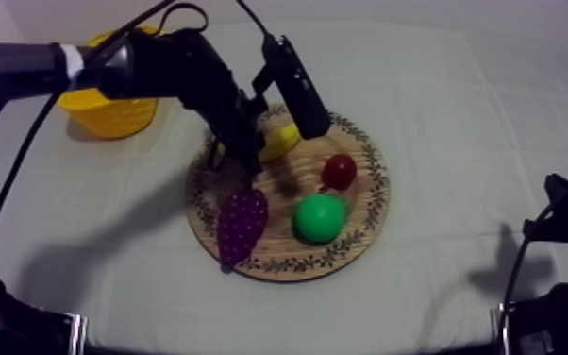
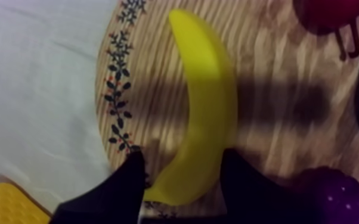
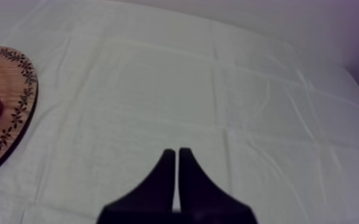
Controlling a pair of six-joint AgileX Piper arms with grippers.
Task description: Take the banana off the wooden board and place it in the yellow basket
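Straddling banana (image 2: 203, 101) near one end: left jaws open round it, fruit lying on wooden board (image 2: 152, 89). Risk: hold would be off-centre, so long end may droop or twist out on lift. Bunch of grapes (image 2: 337, 196) just beside jaws, may get nudged. Yellow basket (image 1: 108, 111) well apart. Right jaws pressed together, idle over worktop (image 3: 217, 89).

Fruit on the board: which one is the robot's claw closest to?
The banana, the long yellow one: the left gripper is right at its end. The grapes, green fruit and small red fruit lie farther off.
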